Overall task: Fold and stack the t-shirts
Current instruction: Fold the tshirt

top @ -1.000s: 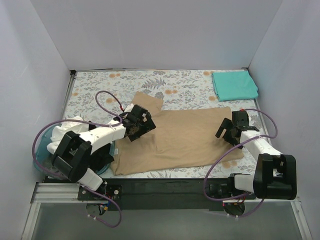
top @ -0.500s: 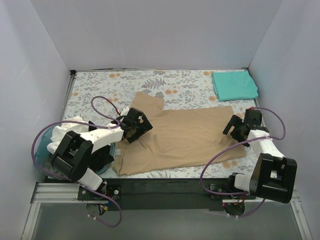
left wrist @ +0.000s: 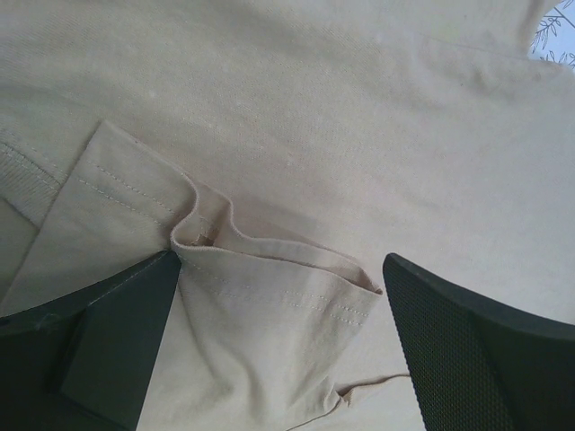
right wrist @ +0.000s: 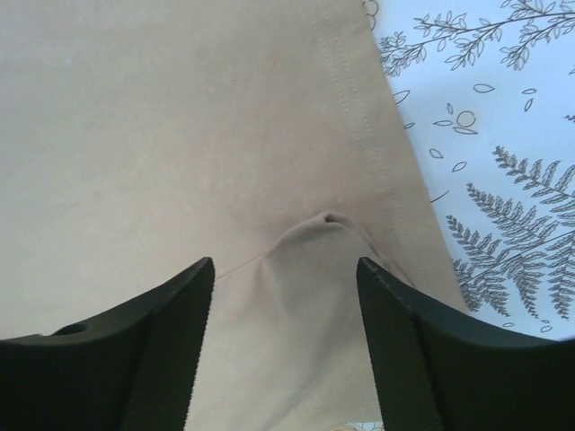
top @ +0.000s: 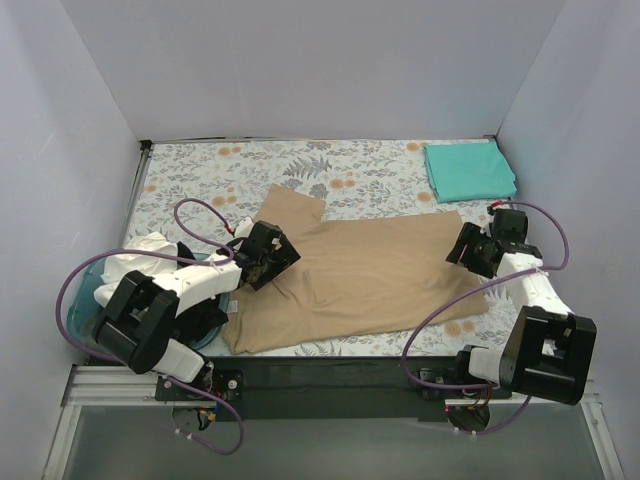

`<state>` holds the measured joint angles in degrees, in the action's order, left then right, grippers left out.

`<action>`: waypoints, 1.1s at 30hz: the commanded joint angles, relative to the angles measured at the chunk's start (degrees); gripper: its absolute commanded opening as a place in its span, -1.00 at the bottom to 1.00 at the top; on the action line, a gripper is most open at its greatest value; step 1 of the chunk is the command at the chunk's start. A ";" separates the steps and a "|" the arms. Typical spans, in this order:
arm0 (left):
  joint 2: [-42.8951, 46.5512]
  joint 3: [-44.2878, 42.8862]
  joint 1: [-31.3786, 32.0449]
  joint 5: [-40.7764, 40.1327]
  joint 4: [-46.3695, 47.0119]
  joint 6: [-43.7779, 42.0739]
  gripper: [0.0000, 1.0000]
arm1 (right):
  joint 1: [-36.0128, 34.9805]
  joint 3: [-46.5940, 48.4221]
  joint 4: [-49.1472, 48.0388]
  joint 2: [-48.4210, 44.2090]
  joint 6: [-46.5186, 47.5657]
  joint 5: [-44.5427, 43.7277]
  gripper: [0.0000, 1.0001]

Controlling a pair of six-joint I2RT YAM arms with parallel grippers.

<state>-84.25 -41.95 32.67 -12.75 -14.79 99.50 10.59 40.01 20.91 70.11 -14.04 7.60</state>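
Observation:
The tan t-shirt (top: 370, 275) lies spread across the middle of the table. My left gripper (top: 262, 258) is low over its left sleeve. In the left wrist view that gripper (left wrist: 279, 259) stands open, with a folded-over sleeve hem (left wrist: 269, 305) lying between its fingers. My right gripper (top: 475, 250) is at the shirt's right edge. In the right wrist view it (right wrist: 284, 263) is open, held just above the tan t-shirt (right wrist: 180, 135), and a small ridge of cloth (right wrist: 314, 242) rises between the fingers. A folded teal-green t-shirt (top: 468, 170) lies at the back right. A white t-shirt (top: 135, 255) sits bunched in the basket.
The blue round basket (top: 85, 290) stands at the near left, partly behind the left arm. A floral table cover (top: 230, 170) runs up to white walls on three sides. Purple cables loop from both arms over the table.
My right gripper has moved back and right to the shirt's right edge. My left gripper has slid a little toward the left along the sleeve, and the cloth there has shifted.

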 commanded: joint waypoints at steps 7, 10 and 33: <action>0.66 1.88 -0.85 -3.15 -4.64 -0.10 0.96 | 0.05 4.55 0.63 7.50 0.07 -4.17 0.13; 0.58 1.79 -0.76 -3.15 -4.64 -0.19 0.96 | -0.13 5.25 0.63 8.90 -0.63 -4.78 0.02; 0.49 1.88 -0.76 -4.21 -4.90 -0.10 0.97 | -0.39 13.34 7.48 16.03 -6.44 -16.91 0.00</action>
<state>-83.96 -41.71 32.56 -13.28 -14.94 99.88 10.33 50.76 26.24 85.36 -19.40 -7.18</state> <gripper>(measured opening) 0.982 0.454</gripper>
